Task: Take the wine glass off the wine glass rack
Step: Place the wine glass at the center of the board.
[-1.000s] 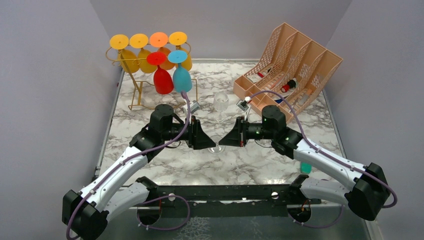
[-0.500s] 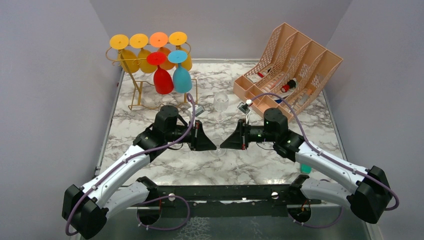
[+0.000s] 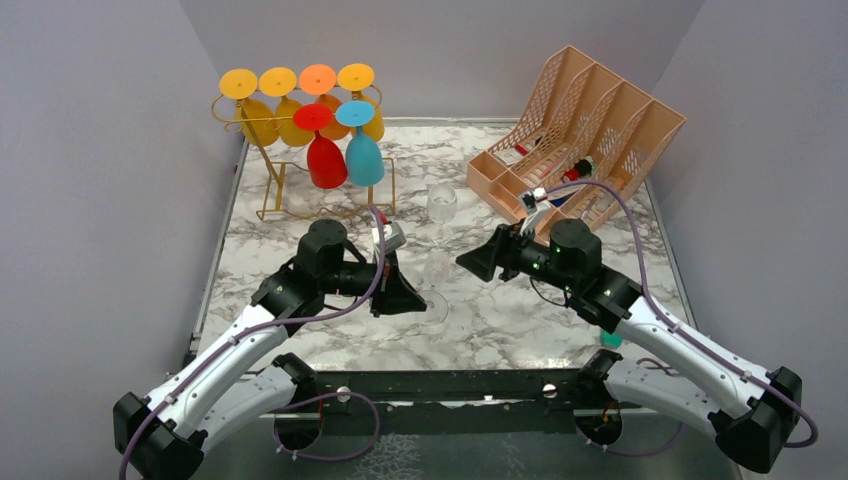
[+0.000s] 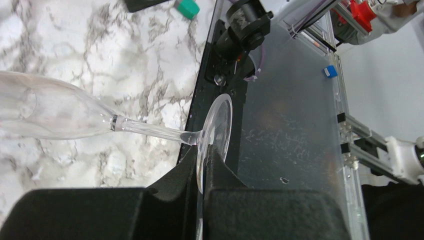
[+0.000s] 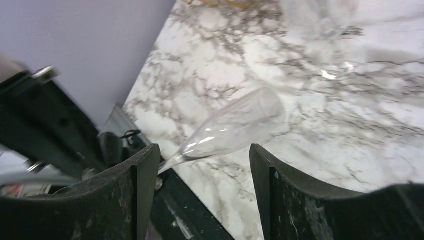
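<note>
The right gripper [image 3: 470,262] has backed away from the wine glass [image 3: 440,203], jaws spread. The left gripper [image 4: 202,167] clamps its foot, near the wine glass rack [image 3: 273,190] but clear of it. Handover looks done; next, stand it upright gently

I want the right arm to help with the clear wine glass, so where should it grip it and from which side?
Probably the bare stem of the clear wine glass, from the right, opposite the left gripper. Its jaws are shut on the rim of the foot, the stem is slim enough for the open right gripper, and the bowl is wide and smooth.
</note>
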